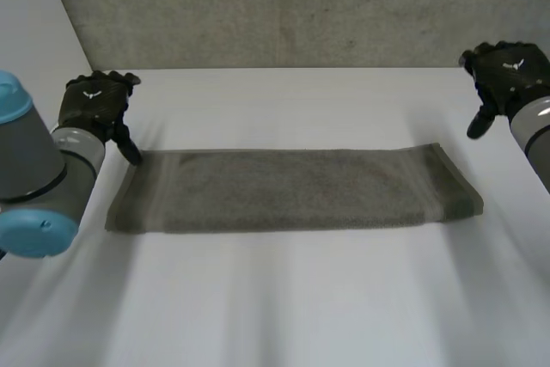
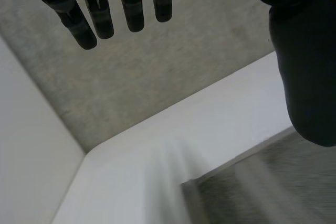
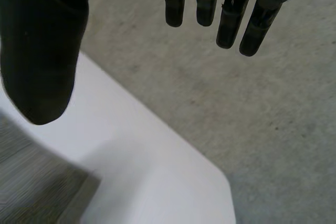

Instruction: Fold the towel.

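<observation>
A grey-green towel (image 1: 292,189) lies folded into a long flat strip across the middle of the white table (image 1: 284,298). My left hand (image 1: 96,102) hovers just off the towel's far left corner, fingers straight and holding nothing. In its own wrist view the fingers (image 2: 94,14) hang straight above the table, and a corner of the towel (image 2: 262,192) lies under the thumb. My right hand (image 1: 503,75) floats above and beyond the towel's right end, open and empty. In the right wrist view its fingers (image 3: 210,3) are straight, with the towel (image 3: 31,187) below the thumb.
A grey concrete wall stands beyond the table's far edge. The table's far corners (image 2: 89,153) (image 3: 223,182) are close to each hand. A pale wall (image 1: 34,32) stands at the left.
</observation>
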`<state>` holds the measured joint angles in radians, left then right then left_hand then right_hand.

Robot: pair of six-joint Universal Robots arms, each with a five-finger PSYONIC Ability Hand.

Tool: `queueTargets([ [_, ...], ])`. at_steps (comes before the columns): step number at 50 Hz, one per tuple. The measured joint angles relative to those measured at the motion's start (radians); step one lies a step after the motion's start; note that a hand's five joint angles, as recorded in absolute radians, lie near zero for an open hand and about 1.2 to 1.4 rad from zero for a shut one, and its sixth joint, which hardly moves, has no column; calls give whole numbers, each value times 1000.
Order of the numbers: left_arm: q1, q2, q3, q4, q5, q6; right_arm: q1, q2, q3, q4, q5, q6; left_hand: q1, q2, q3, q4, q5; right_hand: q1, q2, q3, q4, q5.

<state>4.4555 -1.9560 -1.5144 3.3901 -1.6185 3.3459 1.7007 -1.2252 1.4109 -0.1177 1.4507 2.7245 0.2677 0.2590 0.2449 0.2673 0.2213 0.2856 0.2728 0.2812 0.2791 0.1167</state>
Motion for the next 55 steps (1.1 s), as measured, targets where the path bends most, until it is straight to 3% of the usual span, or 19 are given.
queueTargets([
  [6, -14, 133, -169, 65, 103, 6, 3, -20, 100, 122, -11, -129, 0, 0, 0, 0, 0, 19, 16, 22, 25, 27],
  [12, -24, 222, -303, 159, 149, 9, -1, -11, 215, 76, -53, -221, 0, 0, 0, 0, 0, 24, 18, 25, 27, 33],
  [21, -28, 228, -384, 256, 146, 2, -2, 111, 308, -152, -120, -253, 0, 0, 0, 0, 0, 113, 118, 119, 123, 125],
  [33, -28, 210, -402, 287, 138, 1, -10, 204, 277, -189, -104, -345, 0, 0, 0, 0, 0, 544, 560, 546, 547, 534],
  [39, -28, 210, -403, 286, 137, 1, -23, 226, 247, -187, -40, -366, 0, 0, 0, 0, 0, 1027, 1046, 1045, 1045, 1036],
  [48, -27, 215, -412, 284, 136, 1, -107, 167, 195, -234, 144, -434, 0, 0, 0, 0, 0, 1031, 1046, 1065, 1065, 1043],
  [55, -26, 229, -406, 281, 136, 1, -148, 120, 163, -261, 199, -631, 0, 0, 0, 0, 0, 1033, 1046, 1065, 1065, 1044],
])
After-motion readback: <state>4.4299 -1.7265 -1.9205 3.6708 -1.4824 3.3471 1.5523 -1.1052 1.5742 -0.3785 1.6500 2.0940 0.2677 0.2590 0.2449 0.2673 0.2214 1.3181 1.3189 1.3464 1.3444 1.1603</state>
